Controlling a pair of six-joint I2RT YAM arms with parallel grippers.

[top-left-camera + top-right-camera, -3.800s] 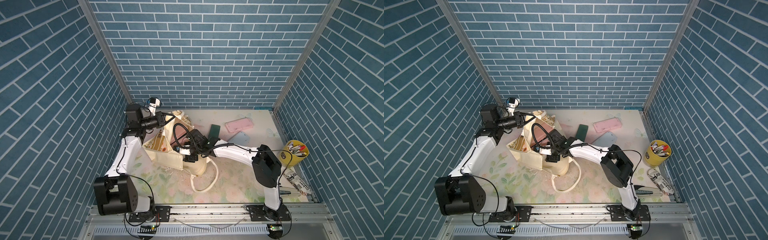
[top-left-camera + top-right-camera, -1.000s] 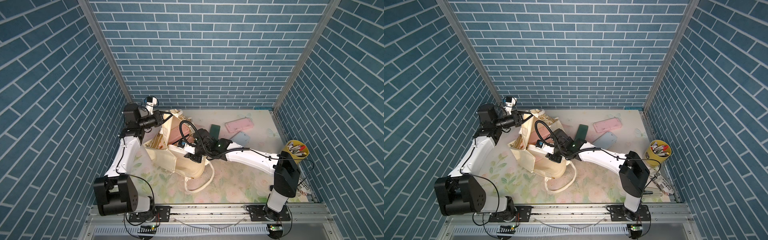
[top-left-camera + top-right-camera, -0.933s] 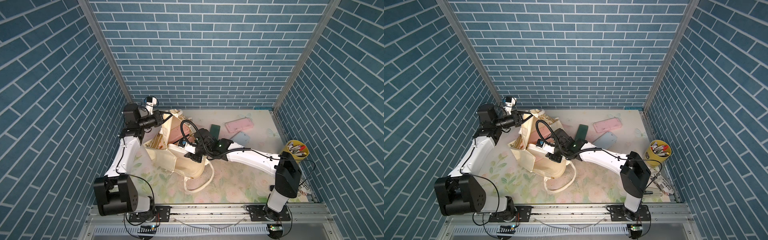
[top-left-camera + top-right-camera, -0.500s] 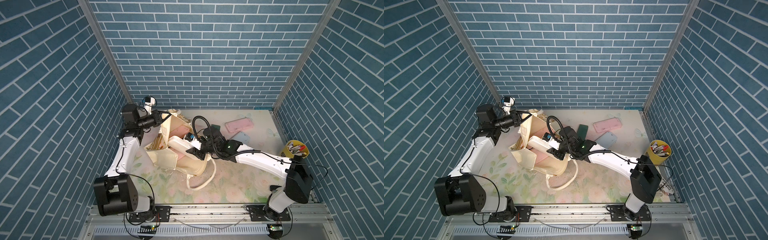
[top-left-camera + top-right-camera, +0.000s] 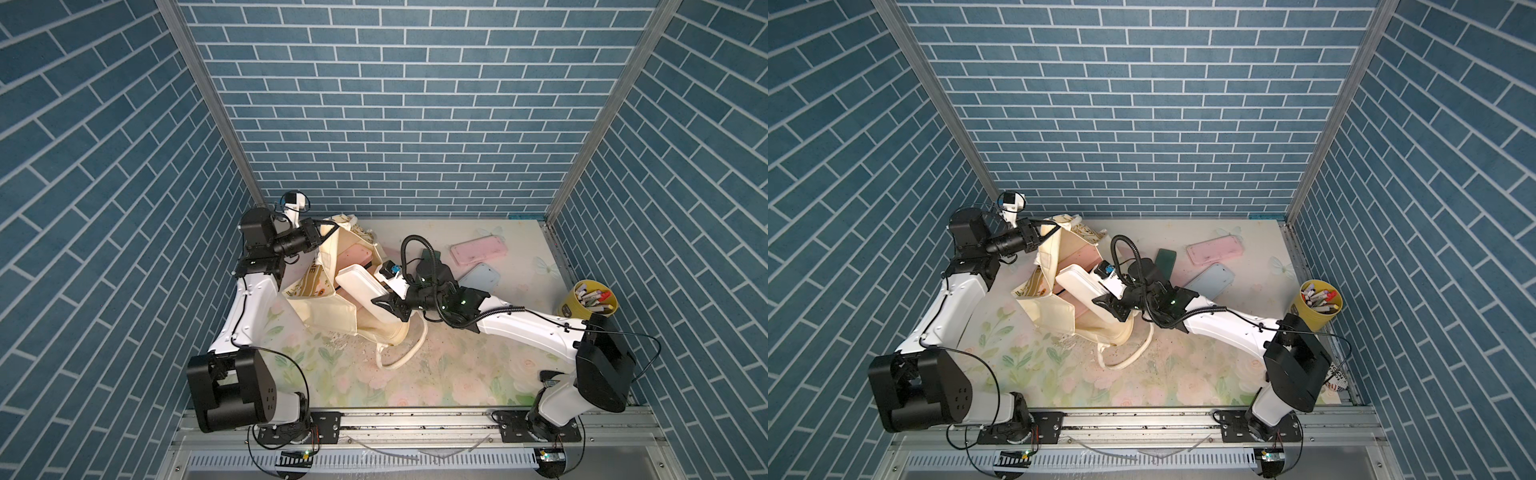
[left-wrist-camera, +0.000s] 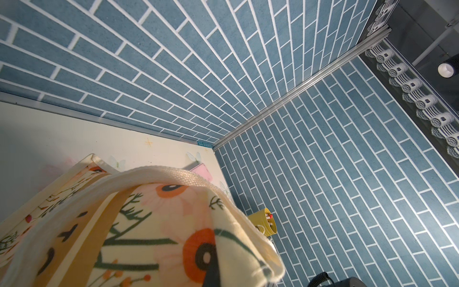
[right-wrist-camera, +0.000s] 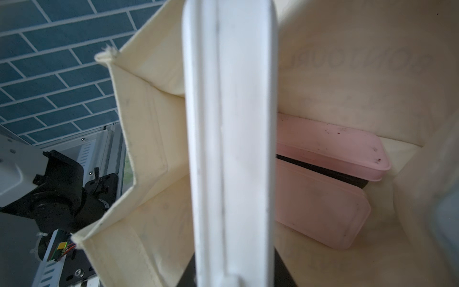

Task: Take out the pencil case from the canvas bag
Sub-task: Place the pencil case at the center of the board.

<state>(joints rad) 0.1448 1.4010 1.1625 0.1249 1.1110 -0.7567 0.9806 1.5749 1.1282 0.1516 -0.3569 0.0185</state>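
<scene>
**Item 1 — bag** point(image 5: 328, 307) point(image 5: 1050, 311): cream canvas, on the floral mat point(image 5: 436, 374) toward the left arm's side. Its mouth gapes toward the right arm. The printed face, with gold bands, orange flowers and dark lettering, fills much of the left wrist view point(image 6: 149, 223). One strap point(image 6: 154, 174) arches over the raised top rim. The other lies as a loop point(image 5: 401, 353) on the mat in front of the bag.

**Item 2 — left gripper** point(image 5: 331, 227) point(image 5: 1054, 227): jaws closed tight on the bag's top rim at the strap, holding that side of the mouth up.

**Item 3 — white case** point(image 5: 357, 286) point(image 5: 1077, 284) point(image 7: 231, 124): long and flat, with rounded corners.
- The right gripper point(image 5: 389, 307) point(image 5: 1111, 307) clamps its near end, jaws pinched narrow across its thickness.
- The case is tilted. Its far end reaches over the open mouth and its near end sits above the bag's lower lip.
- Whether it touches the fabric cannot be told.

**Item 4 — bag contents, right wrist view:**
- Two pink cases point(image 7: 330, 149), one upon the other, deep in the bag.
- A dark case point(image 7: 323, 170) sandwiched between them.

**Item 5 — loose on the mat, beyond the right arm:**
- Green case point(image 5: 428, 255).
- Loose pink case point(image 5: 478, 253).
- Blue case point(image 5: 480, 279), just beside the pink one and near the arm's wrist.

**Item 6 — cup** point(image 5: 582, 307) point(image 6: 263, 225): yellow and full of pens, at the mat's right edge, well apart from the bag.
</scene>
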